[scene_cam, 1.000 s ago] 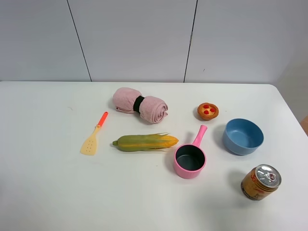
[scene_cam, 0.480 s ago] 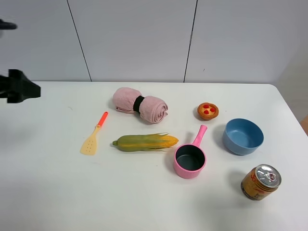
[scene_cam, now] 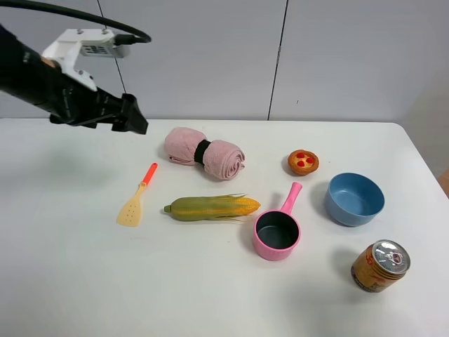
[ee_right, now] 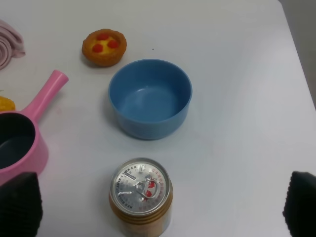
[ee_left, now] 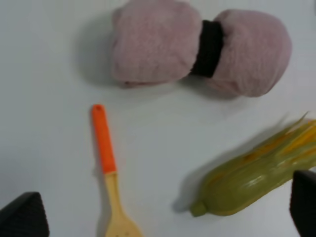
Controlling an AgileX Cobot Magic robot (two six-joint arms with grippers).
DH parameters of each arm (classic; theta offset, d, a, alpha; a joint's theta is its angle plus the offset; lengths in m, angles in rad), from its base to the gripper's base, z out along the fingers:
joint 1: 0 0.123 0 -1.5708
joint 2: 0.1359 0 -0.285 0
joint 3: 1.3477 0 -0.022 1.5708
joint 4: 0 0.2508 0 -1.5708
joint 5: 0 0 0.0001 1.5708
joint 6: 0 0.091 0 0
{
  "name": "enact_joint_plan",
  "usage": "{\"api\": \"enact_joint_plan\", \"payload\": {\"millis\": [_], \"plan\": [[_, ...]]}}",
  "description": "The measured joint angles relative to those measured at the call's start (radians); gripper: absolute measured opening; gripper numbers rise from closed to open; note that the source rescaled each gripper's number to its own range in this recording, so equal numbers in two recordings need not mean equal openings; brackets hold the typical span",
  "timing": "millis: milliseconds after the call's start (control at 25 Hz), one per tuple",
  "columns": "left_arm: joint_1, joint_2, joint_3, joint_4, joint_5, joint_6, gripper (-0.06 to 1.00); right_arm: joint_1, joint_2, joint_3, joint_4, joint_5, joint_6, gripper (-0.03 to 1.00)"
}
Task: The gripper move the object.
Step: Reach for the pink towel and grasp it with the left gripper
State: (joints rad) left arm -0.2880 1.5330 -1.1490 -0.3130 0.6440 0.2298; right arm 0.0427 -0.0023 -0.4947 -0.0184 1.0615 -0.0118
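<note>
Overhead, at the white table's (scene_cam: pixel 70 281) left rear, black left gripper (scene_cam: pixel 132 121) with white box module hovered near dusty-pink rolled towel (scene_cam: pixel 204 153), not touching. Left wrist: fingertips (ee_left: pixel 22 217) wide apart; towel beside orange-handled spatula (ee_left: pixel 104 148). Right wrist: right gripper (ee_right: pixel 160 205) spread wide above gold can (ee_right: pixel 140 197).

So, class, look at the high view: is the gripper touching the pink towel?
No, the gripper hangs to the left of the towel, with a clear gap between them.
</note>
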Motion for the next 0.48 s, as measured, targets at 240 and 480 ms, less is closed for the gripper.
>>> {"api": "enact_joint_plan", "payload": {"millis": [240,480], "plan": [[-0.077,0.109,-0.103,0.064,-0.052,0.209,1.00,0.000,0.000,0.000,0.000,0.000,0.000,1.00],[-0.097,0.146,-0.106,0.094,-0.274,0.564,0.99,0.000,0.000,0.000,0.000,0.000,0.000,1.00]]}}
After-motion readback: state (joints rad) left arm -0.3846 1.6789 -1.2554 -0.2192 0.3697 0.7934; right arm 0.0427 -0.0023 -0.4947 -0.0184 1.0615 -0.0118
